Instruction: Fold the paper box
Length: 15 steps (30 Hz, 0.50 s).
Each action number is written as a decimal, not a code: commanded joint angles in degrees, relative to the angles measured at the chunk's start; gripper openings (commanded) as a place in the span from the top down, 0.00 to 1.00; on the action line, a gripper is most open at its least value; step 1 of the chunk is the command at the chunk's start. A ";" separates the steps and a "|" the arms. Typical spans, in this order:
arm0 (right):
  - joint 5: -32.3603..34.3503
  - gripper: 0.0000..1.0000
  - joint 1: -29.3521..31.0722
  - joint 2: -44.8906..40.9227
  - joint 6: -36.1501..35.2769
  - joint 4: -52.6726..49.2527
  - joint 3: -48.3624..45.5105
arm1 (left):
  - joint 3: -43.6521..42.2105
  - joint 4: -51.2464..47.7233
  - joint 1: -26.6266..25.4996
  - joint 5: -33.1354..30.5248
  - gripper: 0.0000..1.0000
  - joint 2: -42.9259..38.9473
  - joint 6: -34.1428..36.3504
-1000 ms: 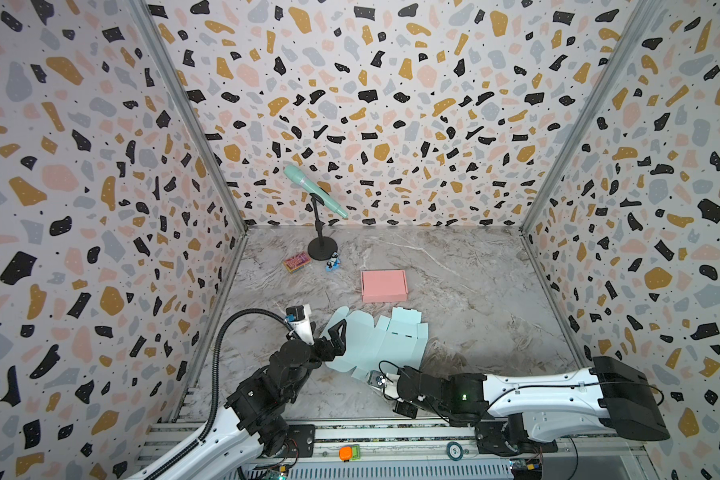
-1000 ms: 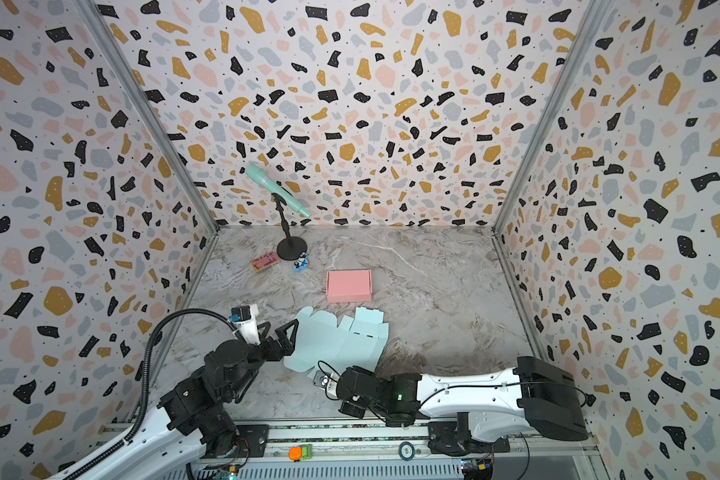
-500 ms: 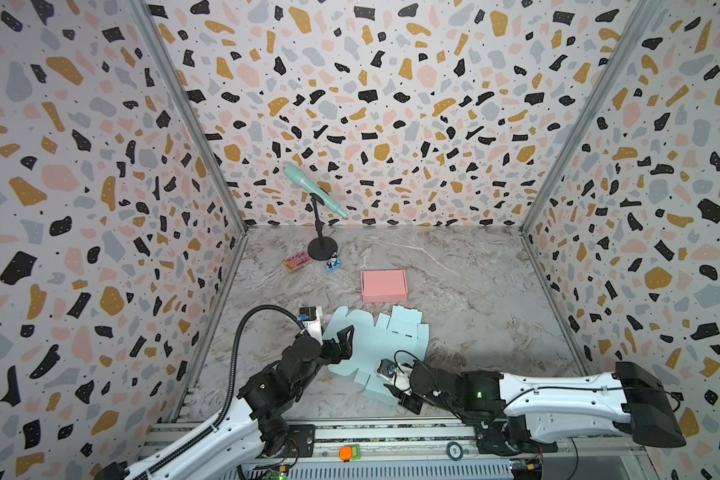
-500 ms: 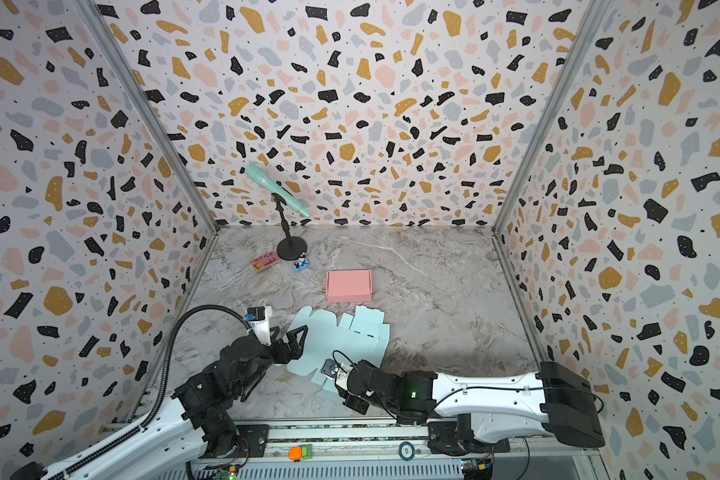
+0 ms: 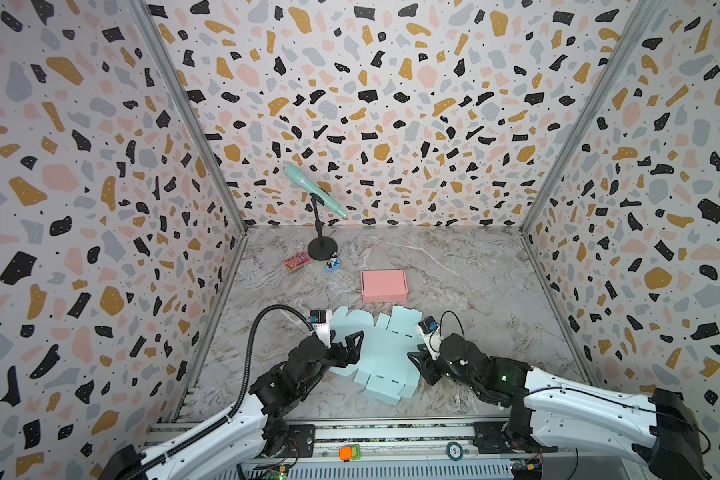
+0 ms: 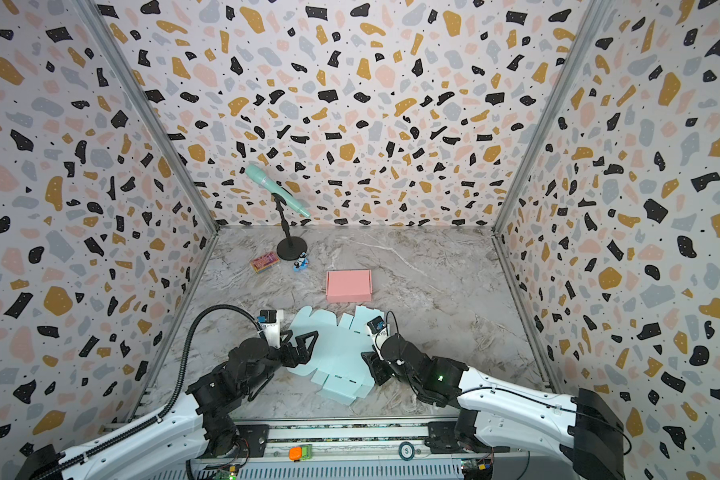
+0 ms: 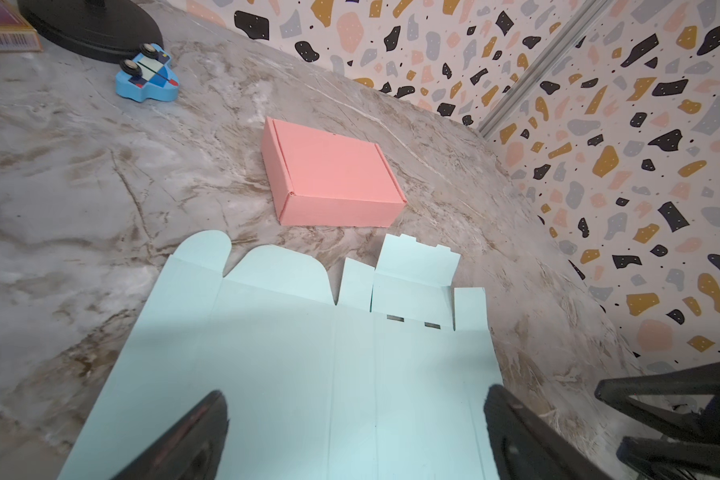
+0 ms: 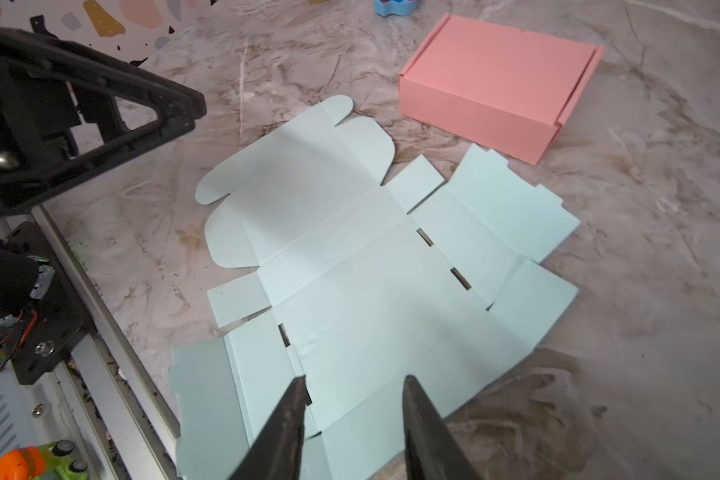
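Both top views: the pale blue box sheet [image 5: 381, 353] lies flat and unfolded, just beside the closed pink box [image 5: 383, 285], towards the camera.
Left wrist: the left gripper [image 7: 354, 399] is spread wide above the box sheet, on the side away from the pink box. Nothing is between its fingers.
Right wrist: the right gripper [image 8: 356, 380] has its fingers parted and hovers low over the sheet edge farthest from the pink box, gripping nothing.

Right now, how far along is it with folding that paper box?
Barely begun. The pale blue sheet lies unfolded, flat on the table. In hand: the left claw and right claw hover open over its edges, gripping nothing. Left: every fold. The pink box behind is closed up already.
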 commanded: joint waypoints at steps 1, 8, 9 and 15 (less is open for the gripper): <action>-0.38 0.60 -1.72 -0.94 4.46 -4.47 -0.91 | -0.84 5.54 0.15 2.23 0.03 1.24 -0.69; -6.88 0.60 -5.25 -4.30 7.46 -0.46 -6.26 | -3.00 9.34 -1.10 2.87 0.03 1.50 -1.03; -7.26 0.60 -5.46 -5.58 8.10 0.14 -7.32 | -3.44 9.86 -1.34 3.16 0.02 1.63 -1.02; -11.50 0.60 -9.20 -8.96 10.44 1.49 -11.80 | -4.46 12.84 -2.76 5.07 0.02 4.82 -0.43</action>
